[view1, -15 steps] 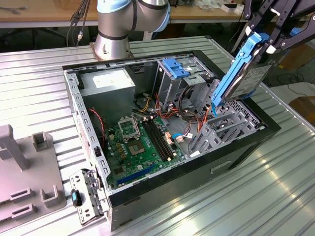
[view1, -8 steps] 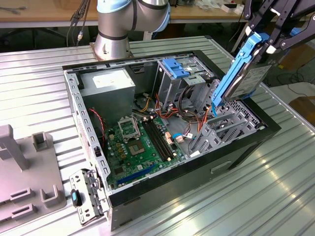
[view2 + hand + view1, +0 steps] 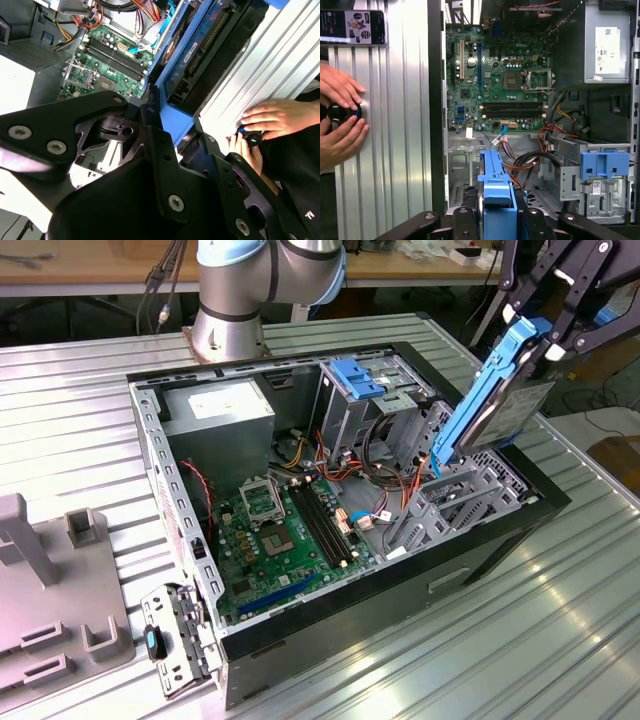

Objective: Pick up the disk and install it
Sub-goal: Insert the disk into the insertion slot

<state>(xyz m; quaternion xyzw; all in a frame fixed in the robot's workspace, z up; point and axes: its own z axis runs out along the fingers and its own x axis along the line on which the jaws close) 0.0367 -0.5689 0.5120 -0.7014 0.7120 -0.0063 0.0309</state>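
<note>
As we read the exterior view from its left, a grey fixture (image 3: 60,590) lies on the ribbed table (image 3: 450,660), then comes the open computer case (image 3: 330,615) with its motherboard (image 3: 285,530) and, in the drive cage, a second blue carrier (image 3: 355,375). Further toward that view's right, the disk (image 3: 495,410) hangs tilted above the case's rim, seated in no bay (not yet installed). The gripper (image 3: 548,332) pinches it at the upper end of the blue frame, fingers (image 3: 468,215) pressed against either side. We judge the drive stiff, fairly heavy and shock-sensitive; its plastic rails may flex and slip, so the frame's end, not the labelled face, seems the safer hold.
</note>
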